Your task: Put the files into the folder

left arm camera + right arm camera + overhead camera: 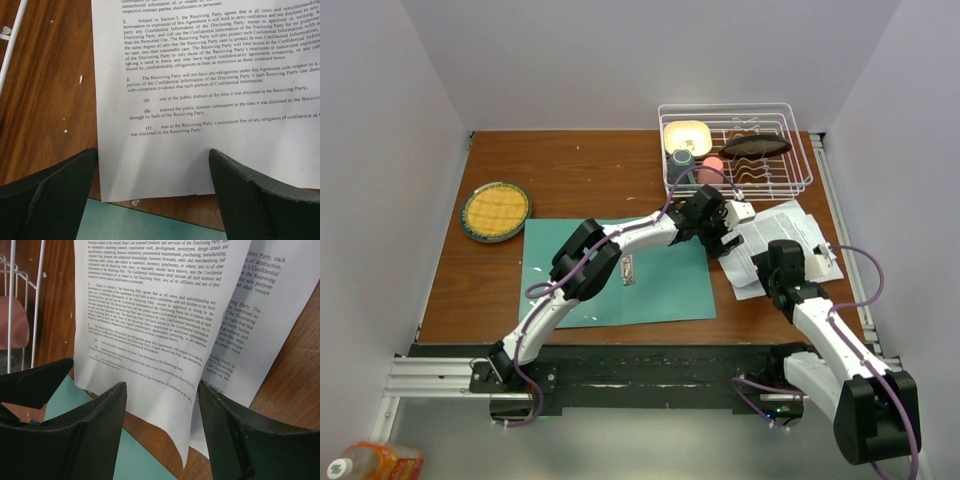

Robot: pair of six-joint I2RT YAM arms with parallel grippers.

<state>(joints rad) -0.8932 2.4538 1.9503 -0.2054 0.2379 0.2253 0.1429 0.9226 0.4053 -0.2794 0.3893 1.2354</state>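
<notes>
Progress: early, by my judgement; no sheet lay on the folder [660, 290], so the whole transfer was left to do.
Files: the files [782, 232] lay as a loose, fanned pile on the table [580, 170], just right of the folder and near to the dish rack [735, 150].
Folder: it lay flat on the left and middle of the table, with the left arm stretched across it; whether it was opened I could not tell from above.
Left claw: the left claw [152, 151] was open wide and held nothing, with its fingers on both sides of the near edge of a printed sheet.
Right claw: the right claw [162, 386] was open too, with a clear gap; the near corner of a bowed sheet hung between its fingers, and no grip was seen.
Edges: the sheet's near-left corner ended just beside the folder's corner, with no bare wood between them.
Open room: the teal surface was mostly free, except for a small pale object [628, 268] I could not identify; a yellow plate [495, 211] stood far left, well apart.
Crowded side: both claws worked close together at the pile, and the rack stood just beyond it.
Left to do: grip the sheets, bring them left, and lay them inside.
</notes>
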